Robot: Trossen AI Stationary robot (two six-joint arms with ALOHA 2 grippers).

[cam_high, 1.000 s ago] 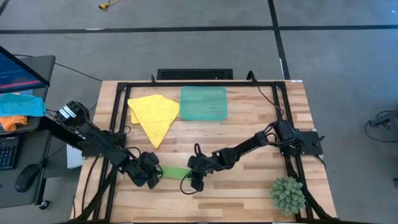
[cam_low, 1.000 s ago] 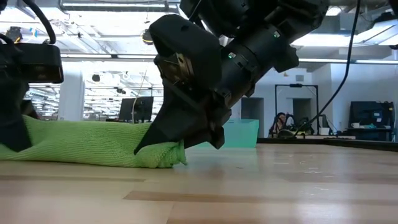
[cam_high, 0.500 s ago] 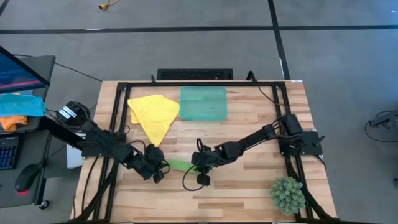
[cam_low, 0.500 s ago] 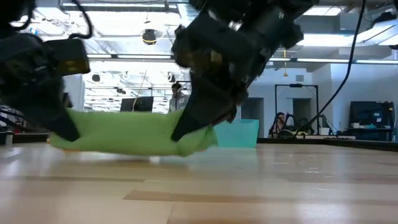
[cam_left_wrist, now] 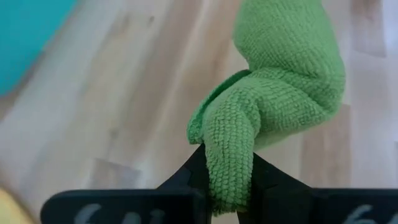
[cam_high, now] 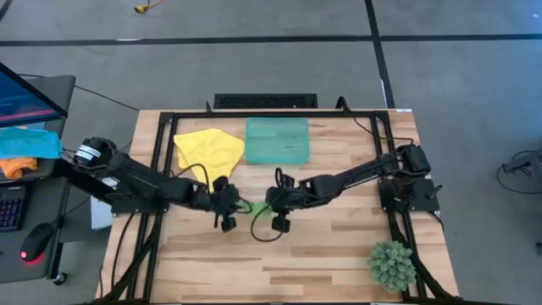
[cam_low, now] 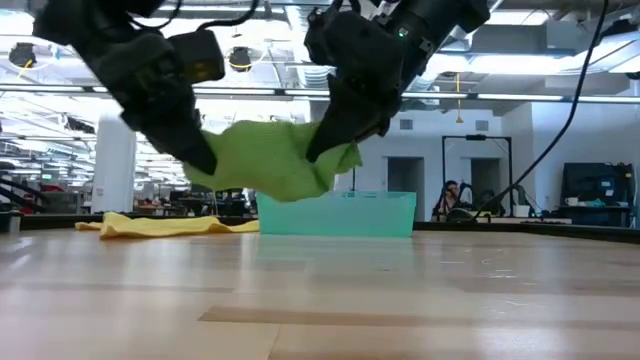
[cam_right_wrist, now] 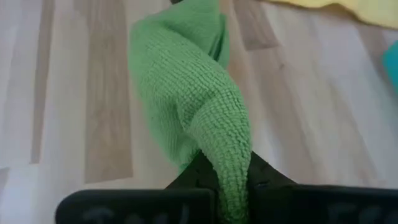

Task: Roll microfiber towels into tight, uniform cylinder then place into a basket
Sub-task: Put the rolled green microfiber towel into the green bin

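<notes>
Premises: a robotics lab or test workshop within a large open industrial hall. Evidence: a wooden table point(cam_high: 339, 246) fitted with a black metal frame point(cam_high: 279, 114) carrying two robot arms; bare grey concrete floor point(cam_high: 254, 68) marked with dark lines; a side desk with monitor point(cam_high: 25, 89), keyboard and mouse; exposed ceiling ducts and strip lights point(cam_low: 250, 90); further workstations with screens point(cam_low: 590, 185) behind.
</notes>
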